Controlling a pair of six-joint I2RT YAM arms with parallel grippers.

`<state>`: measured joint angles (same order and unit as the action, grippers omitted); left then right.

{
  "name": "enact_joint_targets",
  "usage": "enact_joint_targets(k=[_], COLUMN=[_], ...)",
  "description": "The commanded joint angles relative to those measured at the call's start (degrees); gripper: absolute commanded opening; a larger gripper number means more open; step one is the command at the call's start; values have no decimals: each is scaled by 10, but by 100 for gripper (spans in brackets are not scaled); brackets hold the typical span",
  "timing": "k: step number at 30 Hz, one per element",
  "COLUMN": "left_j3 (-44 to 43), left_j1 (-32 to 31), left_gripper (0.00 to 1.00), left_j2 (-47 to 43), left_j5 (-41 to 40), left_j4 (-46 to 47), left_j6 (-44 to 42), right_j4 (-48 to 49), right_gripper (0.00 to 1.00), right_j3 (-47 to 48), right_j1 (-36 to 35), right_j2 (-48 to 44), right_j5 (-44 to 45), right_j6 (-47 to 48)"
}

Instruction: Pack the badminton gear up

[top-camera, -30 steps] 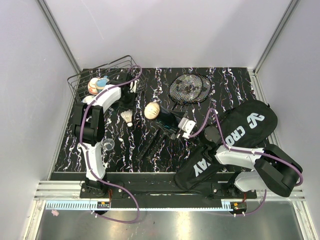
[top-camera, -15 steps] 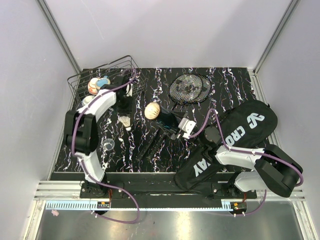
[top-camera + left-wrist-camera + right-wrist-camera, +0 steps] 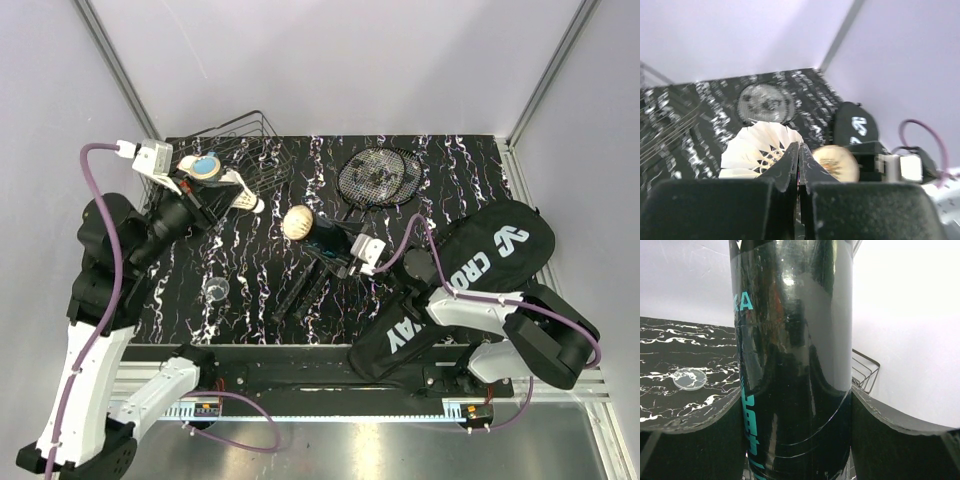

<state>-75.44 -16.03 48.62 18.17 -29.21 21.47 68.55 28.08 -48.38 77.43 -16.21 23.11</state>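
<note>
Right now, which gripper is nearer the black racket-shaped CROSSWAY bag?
Right: right gripper holds a black tube beside the bag; left gripper holds a white feather shuttlecock by the wire basket.

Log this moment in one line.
left tool: shut on shuttlecock | right tool: shut on tube | rackets: outside bag

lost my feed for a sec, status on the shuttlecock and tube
Left gripper shut on a shuttlecock, held up near the wire basket. Right gripper clamps the black tube. Patterned round object sits at the end of the tube.
</note>
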Motion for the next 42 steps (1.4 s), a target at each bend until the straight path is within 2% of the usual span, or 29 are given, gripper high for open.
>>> enact_joint_targets(k=[1,7,15,21,23,24,27,28,32,37,39,42], left_j3=[6,-2,15,41,38,31,18,14,-51,-153,-195,-210], left_j1=[-58,-127,-160,-216,-224,-224,-223,-223,-222,-217,-211,-210], left_gripper=[0,0,0,0,17,48,81,85,87,72,70,80], left_j2=[11,19,43,60,67,68,35,25,21,99,151,189], left_j5=[18,-19,-13,-41,-25,-6,-27,-57,-112,-201,-185,-136], left_j4=[39,55,57,79,76,72,49,41,-49,-223,-261,-283], left_j6=[23,21,25,40,41,39,21,17,-1,-7,-16,-22], right_j4=[-3,-1,7,14,14,14,15,15,18,20,21,20], right_gripper=[42,41,41,41,41,41,41,41,41,41,41,41], right_j3=[25,31,30,28,27,26,24,23,23,19,19,15], right_j1=[-3,-3,-4,-3,-3,-4,-3,-3,-3,-4,-3,-3], right_j2=[10,17,18,17,16,15,13,13,13,11,10,7], right_j5=[-21,-26,-23,-23,-18,-16,-14,-15,-16,-17,-15,-13], right_j6=[-23,-27,-30,-32,-31,-29,-27,-27,-29,-30,-28,-26])
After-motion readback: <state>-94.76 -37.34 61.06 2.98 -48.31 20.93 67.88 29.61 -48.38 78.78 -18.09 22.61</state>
